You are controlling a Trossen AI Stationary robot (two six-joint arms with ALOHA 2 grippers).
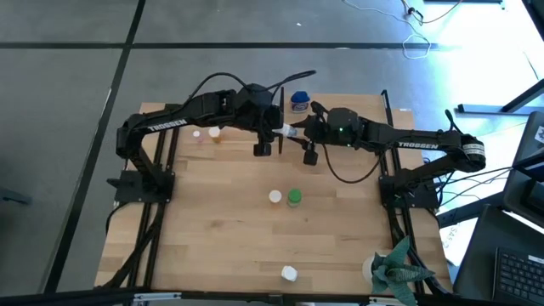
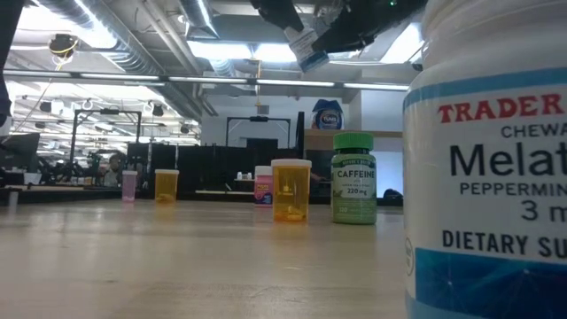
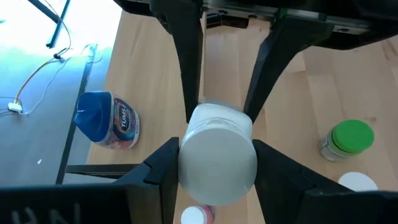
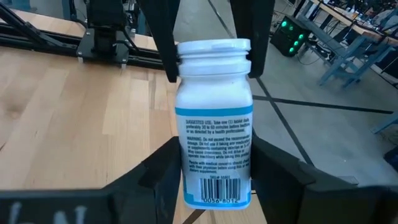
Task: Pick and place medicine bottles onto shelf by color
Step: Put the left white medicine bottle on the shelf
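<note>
A white medicine bottle [image 1: 287, 131] with a blue-banded label hangs in the air over the table's far middle, between my two grippers. My left gripper [image 1: 277, 132] comes at it from the left and is shut on its capped end. My right gripper [image 1: 297, 134] comes from the right, its fingers closed against the bottle's body. In the low view the bottle [image 2: 310, 49] shows high above the table. A blue-capped bottle [image 1: 299, 102] stands on the shelf [image 2: 317, 134] at the far edge. My left gripper pinches the bottle's white cap end [image 3: 186, 163] between its two fingers, which slant down from the table's left. The bottle is lifted clear and lies roughly level, cap toward this gripper. My right gripper has the bottle's labelled body near its base [image 4: 193, 182] between its two fingers, reaching in from the table's right, along the bottle's length.
An orange bottle [image 1: 275, 196] and a green-capped one [image 1: 294, 198] stand mid-table. A pink bottle [image 1: 197, 134] and an orange one [image 1: 214, 133] stand at the far left. A white bottle [image 1: 290, 273] stands at the near edge, a green paper plant [image 1: 395, 272] at the near right.
</note>
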